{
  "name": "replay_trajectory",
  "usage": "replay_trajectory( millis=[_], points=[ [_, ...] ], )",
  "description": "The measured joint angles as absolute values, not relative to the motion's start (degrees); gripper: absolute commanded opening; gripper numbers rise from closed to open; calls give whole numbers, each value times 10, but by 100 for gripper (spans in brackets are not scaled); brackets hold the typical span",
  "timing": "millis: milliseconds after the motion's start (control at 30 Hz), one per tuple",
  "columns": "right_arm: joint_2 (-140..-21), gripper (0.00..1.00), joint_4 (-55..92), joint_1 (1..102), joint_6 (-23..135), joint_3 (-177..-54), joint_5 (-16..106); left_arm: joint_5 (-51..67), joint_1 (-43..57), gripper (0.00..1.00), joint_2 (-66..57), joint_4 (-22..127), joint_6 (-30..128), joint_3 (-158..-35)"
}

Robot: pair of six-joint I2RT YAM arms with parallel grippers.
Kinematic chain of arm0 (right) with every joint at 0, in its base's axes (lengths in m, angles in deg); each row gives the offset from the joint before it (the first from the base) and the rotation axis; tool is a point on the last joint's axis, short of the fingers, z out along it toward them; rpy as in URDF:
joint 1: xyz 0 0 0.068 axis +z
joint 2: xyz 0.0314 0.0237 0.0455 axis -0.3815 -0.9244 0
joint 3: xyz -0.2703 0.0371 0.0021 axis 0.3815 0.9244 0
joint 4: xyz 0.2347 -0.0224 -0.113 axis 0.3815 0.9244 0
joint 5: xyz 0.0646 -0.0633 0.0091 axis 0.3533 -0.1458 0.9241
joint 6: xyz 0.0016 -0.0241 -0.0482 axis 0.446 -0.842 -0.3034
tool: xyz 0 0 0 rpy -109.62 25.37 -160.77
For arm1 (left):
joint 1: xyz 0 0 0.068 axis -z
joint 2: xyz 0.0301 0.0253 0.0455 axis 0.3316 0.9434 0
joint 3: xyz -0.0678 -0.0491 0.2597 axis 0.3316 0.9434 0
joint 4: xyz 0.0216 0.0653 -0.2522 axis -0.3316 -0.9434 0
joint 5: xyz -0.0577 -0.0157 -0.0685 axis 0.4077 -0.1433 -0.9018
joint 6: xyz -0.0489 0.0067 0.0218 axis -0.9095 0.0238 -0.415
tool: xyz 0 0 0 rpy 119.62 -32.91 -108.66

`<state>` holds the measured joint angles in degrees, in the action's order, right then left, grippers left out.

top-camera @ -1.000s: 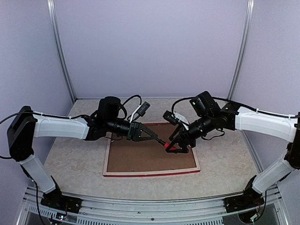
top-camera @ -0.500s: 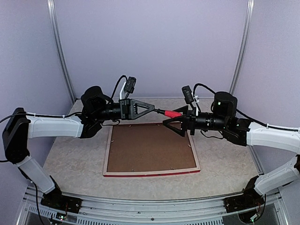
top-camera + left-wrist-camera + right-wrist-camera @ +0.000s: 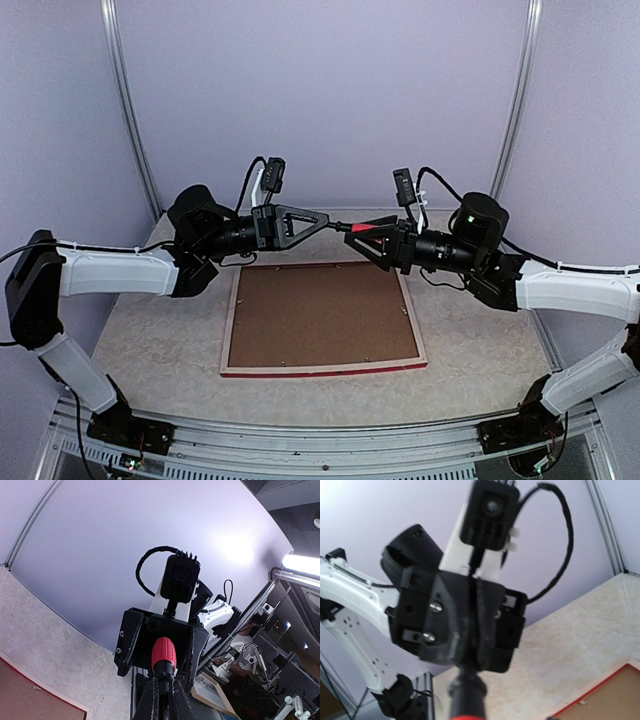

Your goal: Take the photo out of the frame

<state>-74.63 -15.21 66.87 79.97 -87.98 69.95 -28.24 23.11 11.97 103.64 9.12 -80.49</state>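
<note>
Top view: frame flat on table, back up, brown board filling it, red rim showing at near edge; photo hidden, cannot see it. Both my pincers hang in air above frame's far edge, tips facing each other. Left pincer clamped tight on shaft of screwdriver. Left wrist view: red handle points into right pincer, whose jaws stand apart either side of handle, gap visible on both sides, not gripping

I find no legible text, label, brand, number or sign in the overhead view or either wrist view.
</note>
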Motion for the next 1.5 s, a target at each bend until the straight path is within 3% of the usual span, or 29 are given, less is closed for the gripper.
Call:
replay_trajectory(
  millis=[367,667,733,867,967,1233,1400,1500],
  points=[
    [-754,48,-148,669,799,-891,698,-272,237,0,123,1026,104,-805],
    [-758,26,-146,669,793,-900,699,-270,238,0,128,1018,111,-805],
    [-761,27,-145,669,793,-900,700,-270,238,0,128,1017,113,-805],
    [-766,40,-142,669,793,-902,704,-269,238,0,128,1016,114,-805],
    [-770,41,-132,669,793,-909,709,-266,238,0,128,1015,116,-805],
    [-777,27,-115,669,789,-912,721,-263,237,0,129,1013,122,-805],
    [-782,2,-103,668,786,-917,730,-266,236,0,129,1013,123,-806],
    [-783,0,-102,668,783,-919,734,-268,236,0,129,1014,124,-806]
  ],
)
